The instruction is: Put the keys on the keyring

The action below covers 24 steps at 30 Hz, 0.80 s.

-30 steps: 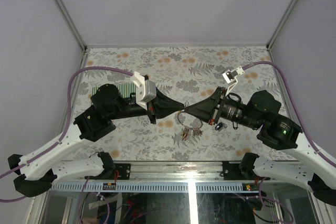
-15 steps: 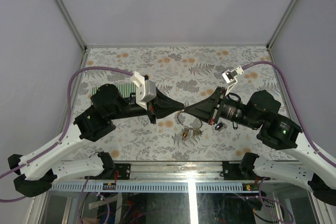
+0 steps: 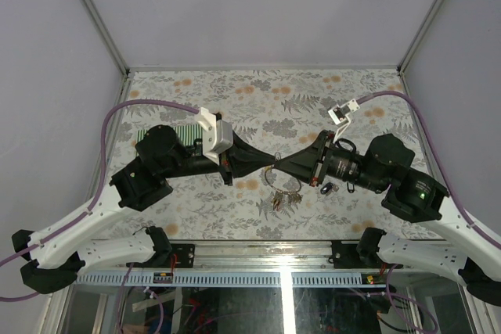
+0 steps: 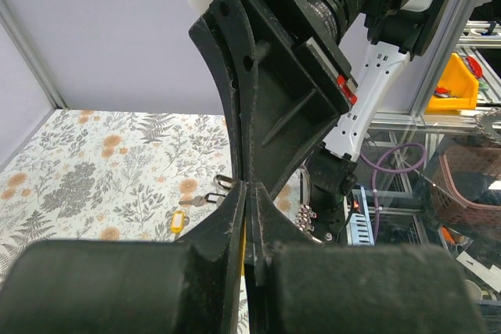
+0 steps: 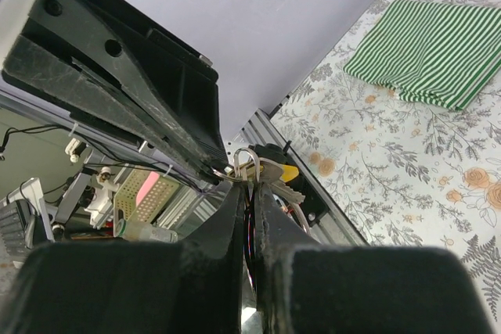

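Both grippers meet tip to tip above the table's middle. My left gripper (image 3: 274,159) (image 4: 249,187) is shut, and the thin wire of the keyring (image 3: 272,174) runs into its tips. A yellow sliver shows between its fingers; I cannot tell what it is. My right gripper (image 3: 282,163) (image 5: 250,179) is shut on a silver loop of the keyring (image 5: 244,159). A bunch of keys (image 3: 284,194) hangs under the tips, one with a yellow head (image 5: 288,171). On the table lie a yellow-tagged key (image 4: 180,220) and a black-tagged key (image 4: 205,199) (image 3: 329,188).
A green striped cloth (image 5: 427,41) (image 3: 174,132) lies on the flowered table (image 3: 258,91), partly under the left arm. A small black oval loop (image 4: 223,183) rests near the loose keys. The table's metal front rail (image 3: 258,244) runs along the table's edge.
The right arm has edged slightly left with its wrist. The left arm holds still, both grippers stay shut, and the key bunch hangs in the same place.
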Available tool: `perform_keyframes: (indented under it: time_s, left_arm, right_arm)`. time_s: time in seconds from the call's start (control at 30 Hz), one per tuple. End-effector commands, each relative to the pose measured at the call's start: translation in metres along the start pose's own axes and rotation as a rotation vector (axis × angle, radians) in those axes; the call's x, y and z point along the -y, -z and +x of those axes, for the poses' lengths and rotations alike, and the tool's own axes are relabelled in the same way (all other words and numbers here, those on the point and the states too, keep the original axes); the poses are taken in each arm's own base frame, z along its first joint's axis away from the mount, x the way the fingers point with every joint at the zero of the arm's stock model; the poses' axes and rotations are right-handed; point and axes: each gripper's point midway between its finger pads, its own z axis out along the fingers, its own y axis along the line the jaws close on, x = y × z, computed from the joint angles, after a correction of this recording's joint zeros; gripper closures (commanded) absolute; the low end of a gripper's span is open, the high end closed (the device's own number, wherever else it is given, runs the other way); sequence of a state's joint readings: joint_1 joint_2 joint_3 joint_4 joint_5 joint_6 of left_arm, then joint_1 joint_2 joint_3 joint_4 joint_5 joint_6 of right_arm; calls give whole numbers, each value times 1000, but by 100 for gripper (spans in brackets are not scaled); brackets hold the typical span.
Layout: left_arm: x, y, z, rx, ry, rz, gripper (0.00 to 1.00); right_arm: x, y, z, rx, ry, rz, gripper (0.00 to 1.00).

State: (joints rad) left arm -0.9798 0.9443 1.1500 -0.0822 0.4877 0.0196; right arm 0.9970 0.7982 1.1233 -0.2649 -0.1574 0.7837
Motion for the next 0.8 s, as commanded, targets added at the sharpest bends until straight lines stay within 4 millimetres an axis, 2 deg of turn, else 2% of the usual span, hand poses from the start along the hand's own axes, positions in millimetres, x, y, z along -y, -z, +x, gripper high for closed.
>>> perform_keyframes:
  time_s: [0.0,0.43,0.77]
  left_arm:
    - [4,-1,-32,90,-58,25,100]
    - [-2,-2,-27,71,-58,0,100]
    - [-3,-1,-28,69,-61,-10,100]
  right_arm:
    - [-16,2,-16,43,-2,-36,100]
    - [-28,3,-15,37,8,-101,100]
    - [-26,15,-30,116,20,-73,100]
